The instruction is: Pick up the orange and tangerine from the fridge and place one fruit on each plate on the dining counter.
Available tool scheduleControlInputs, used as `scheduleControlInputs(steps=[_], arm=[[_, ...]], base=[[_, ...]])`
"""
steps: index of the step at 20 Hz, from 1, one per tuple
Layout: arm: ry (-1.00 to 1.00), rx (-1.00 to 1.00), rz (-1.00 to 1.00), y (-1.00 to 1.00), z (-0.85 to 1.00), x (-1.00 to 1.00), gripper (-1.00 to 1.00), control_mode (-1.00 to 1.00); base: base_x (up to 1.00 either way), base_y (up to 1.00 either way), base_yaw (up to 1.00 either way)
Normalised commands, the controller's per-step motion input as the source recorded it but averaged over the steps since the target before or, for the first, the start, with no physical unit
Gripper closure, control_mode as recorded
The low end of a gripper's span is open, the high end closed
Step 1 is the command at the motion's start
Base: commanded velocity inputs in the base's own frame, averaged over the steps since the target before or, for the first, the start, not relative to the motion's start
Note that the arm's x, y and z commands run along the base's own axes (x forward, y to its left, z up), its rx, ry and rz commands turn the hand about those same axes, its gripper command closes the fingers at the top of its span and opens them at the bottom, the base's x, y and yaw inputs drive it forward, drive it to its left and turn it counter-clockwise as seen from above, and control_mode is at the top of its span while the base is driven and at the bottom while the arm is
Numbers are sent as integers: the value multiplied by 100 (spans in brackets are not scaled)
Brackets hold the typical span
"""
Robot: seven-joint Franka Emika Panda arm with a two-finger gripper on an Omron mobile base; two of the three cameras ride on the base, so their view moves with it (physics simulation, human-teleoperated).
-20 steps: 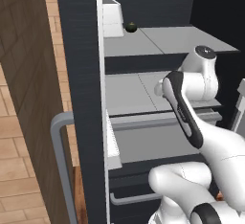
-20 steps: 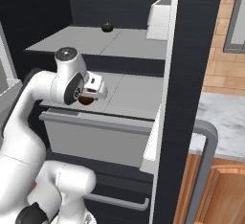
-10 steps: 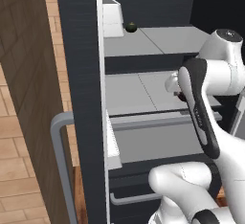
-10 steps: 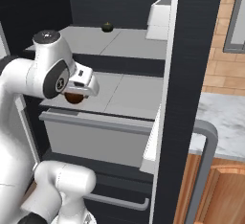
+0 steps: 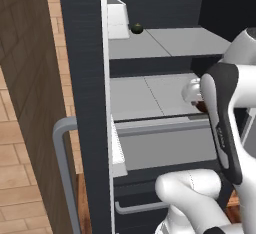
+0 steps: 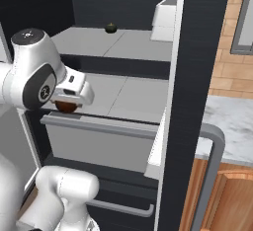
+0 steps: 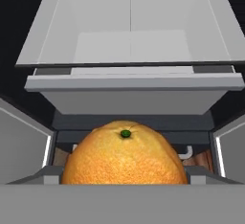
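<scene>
Hand view: an orange fruit point(image 7: 124, 153) with a small green stem dot, large at the bottom centre, seated between the fingers of the end effector point(image 7: 124, 180); fingertips hidden behind the fruit, so clamped on it as far as can be told. Which of the two citrus fruits it is, cannot tell. Behind it the pale grey drawer point(image 7: 131, 96) of the fridge point(image 7: 19, 7), and above that a pale grey shelf point(image 7: 131, 31), both seen from the front, with black interior at the sides.

Right base view: same fruit point(image 6: 65, 106) visible only as a dark orange-brown patch under the white head of the end effector point(image 6: 68, 102), held in front of the drawer point(image 6: 99, 146) edge, just outside the lower shelf point(image 6: 123, 94). On the upper shelf point(image 6: 99, 42), far at the back, a small dark round fruit point(image 6: 110, 27) with a greenish top; colour too dark to name further. White door bin point(image 6: 165, 18) to the right of it, beside the black edge of the open door point(image 6: 190, 101). Grey bar handle point(image 6: 210, 171) on that door, marble table point(image 6: 230, 131) top beyond it, wood cabinet below.

Left base view: end effector point(image 5: 199, 100) mostly covered by the white and dark arm, a bit of brownish fruit point(image 5: 202, 107) showing beside it. Dark small fruit point(image 5: 136, 28) again at the rear of the upper shelf point(image 5: 165, 40), next to the white bin point(image 5: 117, 20). Brick wall and wooden floor at the left.
</scene>
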Motion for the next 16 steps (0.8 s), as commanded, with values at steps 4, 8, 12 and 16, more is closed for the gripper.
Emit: scheduleControlInputs(steps=[4, 8, 12, 16], arm=[[0, 0, -1, 0, 18, -68, 100, -100], [0, 0, 0, 0, 0, 0, 100, 100], [0, 0, 0, 0, 0, 0, 100, 100], [0, 0, 0, 0, 0, 0, 100, 100]], base=[[0, 0, 0], [-100, 1, 0], [-100, 6, 0], [-100, 52, 0]])
